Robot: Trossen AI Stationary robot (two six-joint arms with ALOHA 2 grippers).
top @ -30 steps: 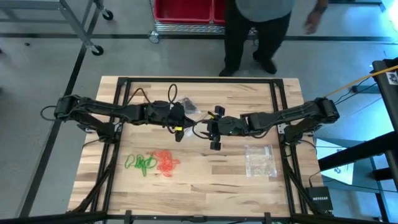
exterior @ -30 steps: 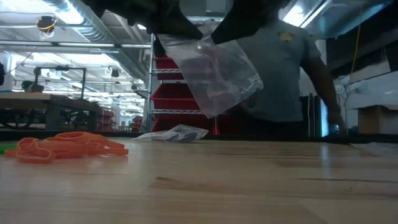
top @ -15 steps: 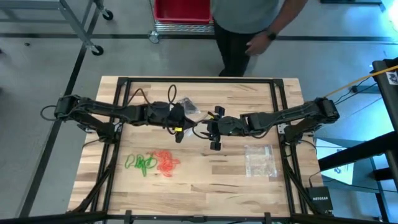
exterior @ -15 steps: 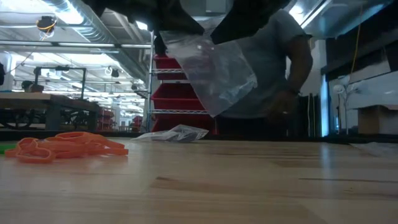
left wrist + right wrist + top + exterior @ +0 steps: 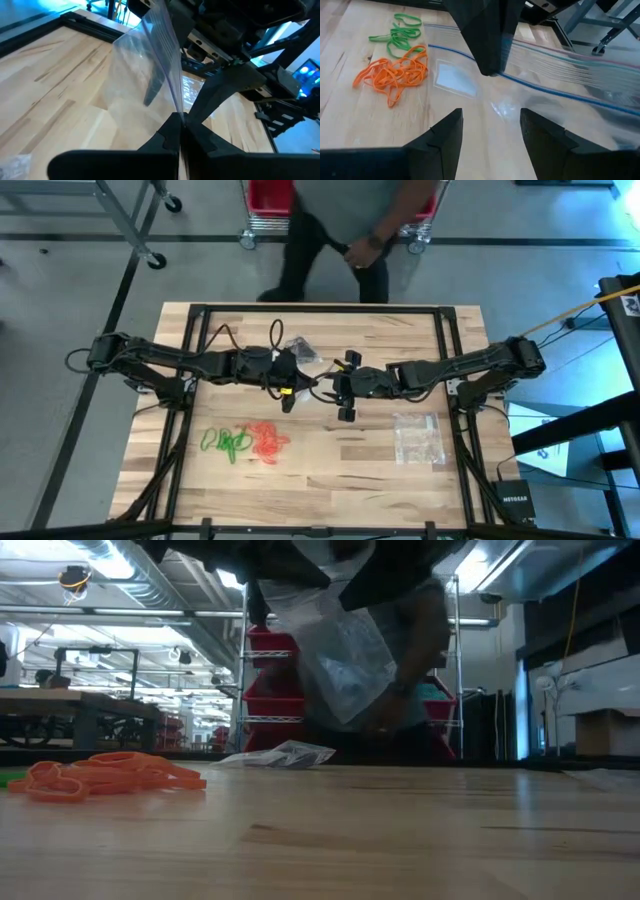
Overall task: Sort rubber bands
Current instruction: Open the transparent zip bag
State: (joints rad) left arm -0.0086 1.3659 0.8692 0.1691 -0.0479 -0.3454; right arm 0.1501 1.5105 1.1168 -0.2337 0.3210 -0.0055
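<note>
Left end effector [image 5: 179,131]: clamped shut on the edge of a clear plastic bag [image 5: 145,75], held up over the middle of the worktop [image 5: 330,470]; the pinch on one lip probably served to let the bag hang with its mouth reachable.
Right end effector [image 5: 490,125]: fingers stood apart and empty, facing the left one at close range, just beside the hanging bag; likely posted there to catch the other lip and spread the opening.
Clear plastic bag: hung clear of the worktop in the low view, with the zip strip running across in front of the right wrist camera; whether it held anything I could not tell.
Orange-red rubber bands [image 5: 267,442]: lay in a loose heap on the worktop, nearer the front edge than the arms, on the left arm's side.
Green rubber bands [image 5: 225,442]: lay touching or just beside the orange-red heap, on its outer side.
Black rubber bands: not made out with certainty.
Second bag [image 5: 416,437]: lay flat on the worktop under the right arm's side, well apart from the bands.
Person [image 5: 345,230]: stood beyond the far edge of the worktop, away from both arms.
Stage, as judged: bag being readied; no band yet lifted.
</note>
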